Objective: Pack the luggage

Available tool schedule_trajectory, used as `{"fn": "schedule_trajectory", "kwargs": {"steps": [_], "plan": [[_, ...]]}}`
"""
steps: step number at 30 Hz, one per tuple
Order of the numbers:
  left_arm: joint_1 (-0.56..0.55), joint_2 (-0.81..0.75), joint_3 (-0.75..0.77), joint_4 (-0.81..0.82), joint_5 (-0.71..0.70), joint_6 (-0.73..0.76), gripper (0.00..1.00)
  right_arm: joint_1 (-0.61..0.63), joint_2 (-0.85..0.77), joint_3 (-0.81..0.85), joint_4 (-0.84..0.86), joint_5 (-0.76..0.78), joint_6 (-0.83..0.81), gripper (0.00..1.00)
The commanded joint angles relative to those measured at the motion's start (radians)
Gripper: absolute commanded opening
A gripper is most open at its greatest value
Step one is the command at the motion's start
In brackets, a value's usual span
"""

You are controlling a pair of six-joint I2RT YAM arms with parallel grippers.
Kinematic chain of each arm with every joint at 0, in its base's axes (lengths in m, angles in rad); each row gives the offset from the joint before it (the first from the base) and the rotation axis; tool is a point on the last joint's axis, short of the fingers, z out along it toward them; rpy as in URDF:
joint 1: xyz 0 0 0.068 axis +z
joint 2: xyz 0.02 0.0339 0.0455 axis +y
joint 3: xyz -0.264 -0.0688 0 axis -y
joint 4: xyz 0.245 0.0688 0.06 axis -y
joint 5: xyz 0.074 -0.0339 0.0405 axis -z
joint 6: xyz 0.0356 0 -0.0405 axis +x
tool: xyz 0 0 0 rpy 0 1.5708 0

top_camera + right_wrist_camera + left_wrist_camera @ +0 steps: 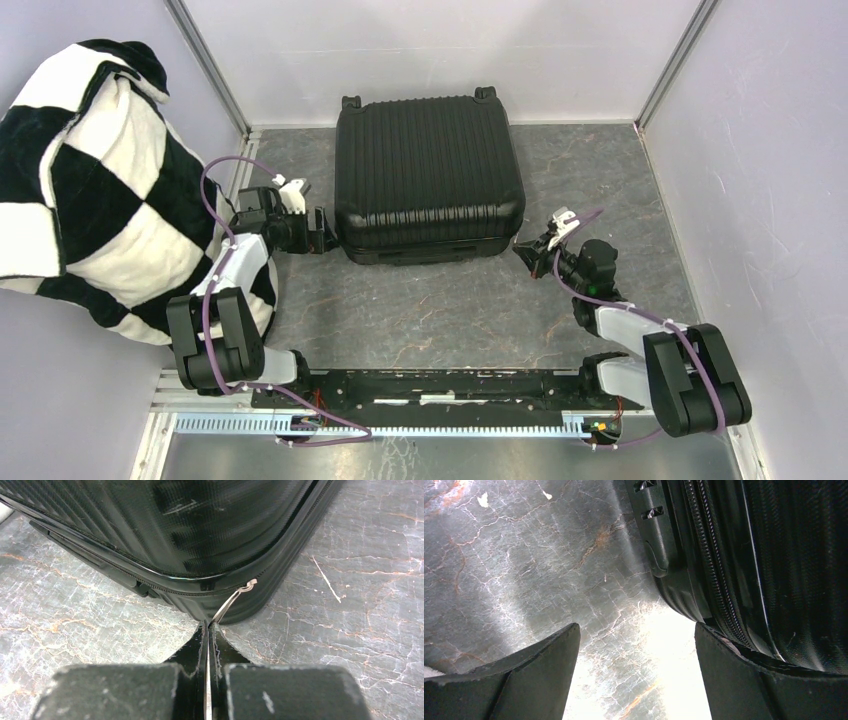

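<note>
Silver metal is all that the right pincer [207, 626] has hold of: its two black fingers are pressed together on the tip of a slim silver metal zipper pull [234, 598]. The pull hangs from the rounded near right corner of the large black hard-shell suitcase [428, 165]. The suitcase lies flat and zipped, ribbed shell upward, toward the far edge of the grey marbled counter [450, 310], with its caster wheels against the far wall.

The left pincer [636, 647] stands wide open and holds nothing. It sits low at the suitcase's near left corner, one finger close against the shell; whether it touches I cannot tell.

The likely trouble:
- The grip is thin. A tug off the line of the zipper track could slide the pull out of the fingertips.
- The track bends sharply at this corner, so the slider may bind there.
- Nothing clamps the suitcase, so a hard pull could drag or swing it across the smooth counter instead of running the zipper.

A black-and-white checkered plush blanket [90, 180] is heaped beyond the counter's left edge.

No brand, label or writing can be read anywhere.
</note>
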Motion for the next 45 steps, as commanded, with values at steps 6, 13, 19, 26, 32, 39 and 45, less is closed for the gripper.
{"fn": "schedule_trajectory", "kwargs": {"steps": [6,13,19,26,32,39,45], "plan": [[-0.003,-0.019,0.145,0.018,0.151,-0.15,0.91,0.13,-0.071,-0.013,-0.073,0.007,-0.069,0.0],[0.005,-0.04,0.196,-0.027,0.162,-0.15,0.92,0.143,-0.111,-0.028,-0.184,0.227,-0.04,0.03],[0.005,-0.101,0.242,-0.131,0.205,-0.044,0.99,0.049,-0.146,-0.024,-0.184,0.305,0.021,0.5],[0.002,-0.144,0.272,-0.228,0.191,0.051,1.0,0.017,-0.026,0.044,-0.107,0.111,-0.063,0.62],[-0.057,-0.197,0.347,-0.312,0.185,0.132,1.0,-0.023,0.035,0.077,-0.013,0.052,-0.088,0.64],[-0.349,-0.215,0.381,-0.313,0.038,0.217,1.0,-0.034,0.168,0.13,0.095,-0.075,-0.047,0.6],[-0.511,-0.163,0.452,-0.316,-0.092,0.321,1.0,-0.061,0.238,0.161,0.113,-0.09,-0.06,0.53]]}}
